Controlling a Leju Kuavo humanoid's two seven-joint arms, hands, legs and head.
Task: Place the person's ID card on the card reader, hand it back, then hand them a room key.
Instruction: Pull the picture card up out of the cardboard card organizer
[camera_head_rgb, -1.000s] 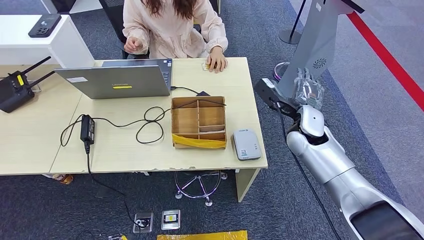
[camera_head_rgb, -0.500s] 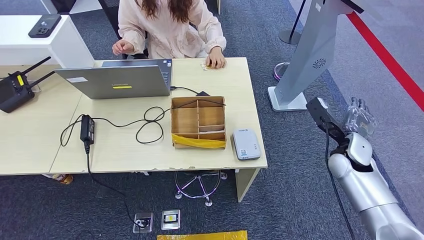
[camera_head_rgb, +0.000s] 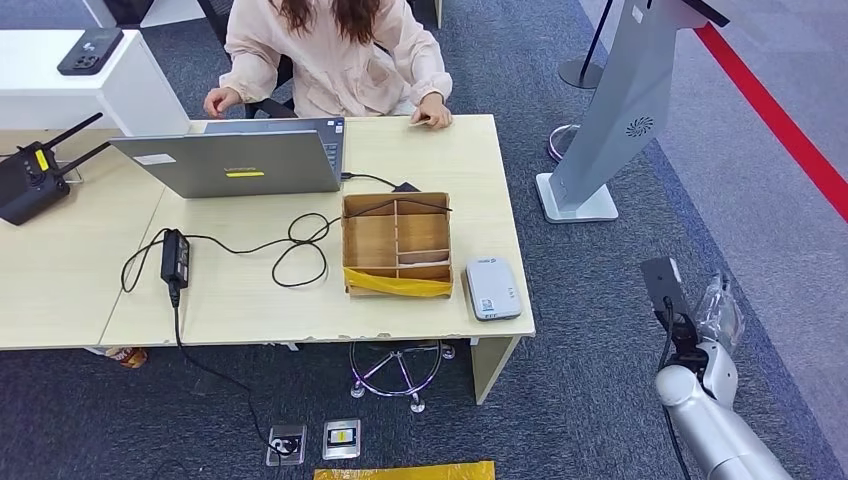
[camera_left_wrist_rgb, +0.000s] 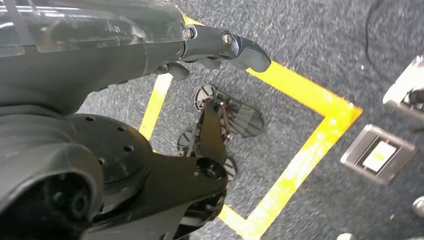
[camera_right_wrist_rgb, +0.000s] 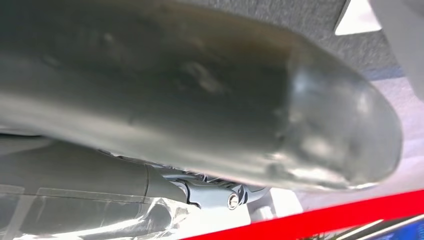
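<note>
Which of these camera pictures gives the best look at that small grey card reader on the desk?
The head view: the flat grey card reader lies in full sight near the pale wooden desk's front right corner. Both wrist views look at carpet and the robot's own parts instead.

High head view down over desk (camera_head_rgb: 450, 300); both wrist cameras close (floorward) behind hands.

counter (camera_head_rgb: 250, 310): light wood | far edge: open grey laptop (camera_head_rgb: 235, 160), black radio with antennas (camera_head_rgb: 30, 180) | middle: black power adapter (camera_head_rgb: 176, 258) with looped cable (camera_head_rgb: 300, 245) | near right: divided cardboard box (camera_head_rgb: 397, 245), grey card reader (camera_head_rgb: 492, 288) just beside it | far right edge: person's hand (camera_head_rgb: 432, 112) resting
</note>
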